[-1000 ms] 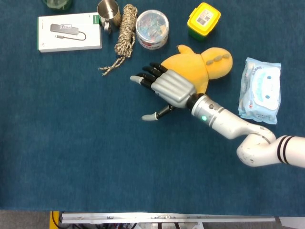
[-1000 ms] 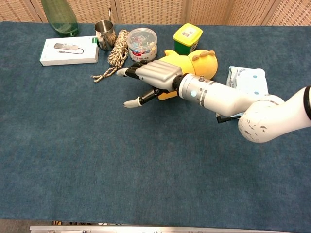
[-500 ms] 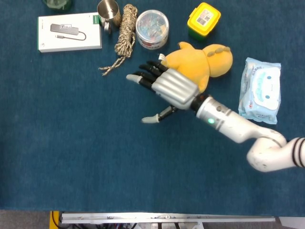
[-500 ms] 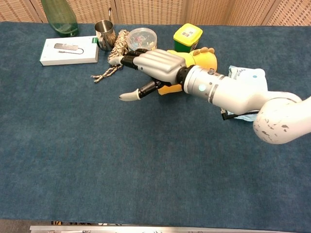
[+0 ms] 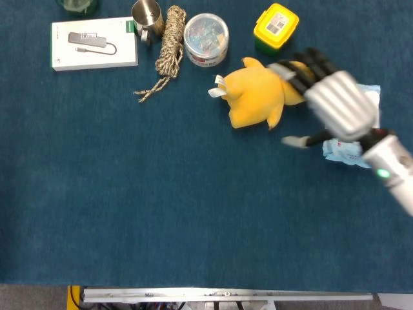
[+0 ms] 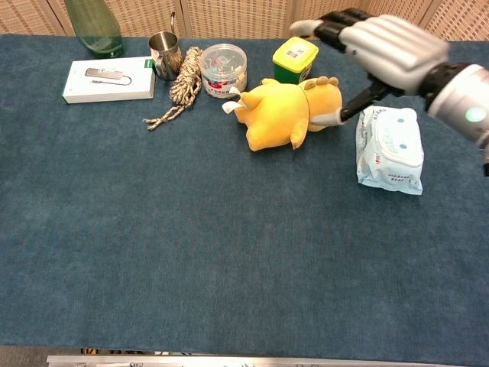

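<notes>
right hand (image 5: 335, 103) hung above the table with its fingers spread and nothing in its grasp — palm down, raised over the head end of the yellow plush toy (image 5: 258, 97) and the wet-wipes pack (image 6: 388, 147). in the chest view the hand (image 6: 382, 47) looked well clear of the cloth, its thumb pointing down toward the toy's head. the plush toy (image 6: 279, 115) lay on its side on the dark blue table cover (image 6: 191, 252), just left of the wipes pack and below the yellow-lidded green box (image 5: 275, 26). along the far edge sat a clear tub of small items (image 5: 206, 39), a coil of rope (image 5: 169, 45), a metal cup (image 5: 146, 16) and a white flat box (image 5: 93, 43). a green bottle (image 6: 93, 27) stood at the back corner — behind it ran a woven, wood-framed screen (image 6: 229, 15). no left hand showed in either view.
</notes>
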`<state>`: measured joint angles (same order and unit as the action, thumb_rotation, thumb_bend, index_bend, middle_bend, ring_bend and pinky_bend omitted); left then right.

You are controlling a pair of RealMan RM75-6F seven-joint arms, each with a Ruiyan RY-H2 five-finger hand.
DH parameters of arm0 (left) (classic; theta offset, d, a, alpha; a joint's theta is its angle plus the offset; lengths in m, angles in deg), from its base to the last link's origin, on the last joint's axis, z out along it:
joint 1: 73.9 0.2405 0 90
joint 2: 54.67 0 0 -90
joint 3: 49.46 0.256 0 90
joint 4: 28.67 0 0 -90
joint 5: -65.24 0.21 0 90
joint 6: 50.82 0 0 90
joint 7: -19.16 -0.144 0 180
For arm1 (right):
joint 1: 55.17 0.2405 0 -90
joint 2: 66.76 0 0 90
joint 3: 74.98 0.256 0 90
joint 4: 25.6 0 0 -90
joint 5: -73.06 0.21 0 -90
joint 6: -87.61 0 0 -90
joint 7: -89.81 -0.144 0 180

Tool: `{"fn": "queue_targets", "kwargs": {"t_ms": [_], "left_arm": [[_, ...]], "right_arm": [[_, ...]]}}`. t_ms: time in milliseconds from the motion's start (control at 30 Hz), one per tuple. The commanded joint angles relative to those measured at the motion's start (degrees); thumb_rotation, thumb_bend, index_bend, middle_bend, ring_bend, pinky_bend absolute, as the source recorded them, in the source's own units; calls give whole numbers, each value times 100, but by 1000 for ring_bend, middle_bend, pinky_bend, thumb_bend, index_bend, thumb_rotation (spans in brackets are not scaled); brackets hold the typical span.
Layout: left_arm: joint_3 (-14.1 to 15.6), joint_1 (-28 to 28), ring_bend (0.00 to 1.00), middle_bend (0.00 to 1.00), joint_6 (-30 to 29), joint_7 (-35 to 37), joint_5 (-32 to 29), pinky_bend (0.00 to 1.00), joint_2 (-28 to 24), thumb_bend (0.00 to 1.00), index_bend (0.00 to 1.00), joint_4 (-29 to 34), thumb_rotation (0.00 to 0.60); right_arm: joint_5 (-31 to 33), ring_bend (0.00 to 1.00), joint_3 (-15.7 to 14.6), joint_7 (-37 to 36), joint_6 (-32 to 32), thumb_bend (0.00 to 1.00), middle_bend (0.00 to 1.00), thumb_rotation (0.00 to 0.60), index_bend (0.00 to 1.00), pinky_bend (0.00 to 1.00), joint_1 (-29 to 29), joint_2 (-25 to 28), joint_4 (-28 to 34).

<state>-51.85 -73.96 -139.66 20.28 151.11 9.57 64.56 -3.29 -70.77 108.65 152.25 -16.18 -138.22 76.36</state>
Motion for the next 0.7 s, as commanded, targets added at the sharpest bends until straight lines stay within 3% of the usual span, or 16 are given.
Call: {"fn": "queue_targets", "kwargs": {"t_ms": [33,267,467,700], "left_arm": [[-7,-33,157,150,32,-26,14,52,7,136,141,10,600],[-23,-137,157,149,126,-119,50,52,28,136,141,52,600],[-14,-171,157,149,126,-173,95,52,40,136,141,89,600],[-5,-202,157,150,152,-249,102,52,48,136,141,161,600]], "right_arm": [[135,0,-260,248,441,0,153,414,77,0,-502,522,408],[-14,0,-590,237,1278,0,153,417,77,0,-1360,1066,567],[-327,0,-695,-90,2068,0,153,408,77,0,-2038,1191,300],[-413,0,-766,-395,2410,0,153,390,77,0,-2525,1239,149]]}}
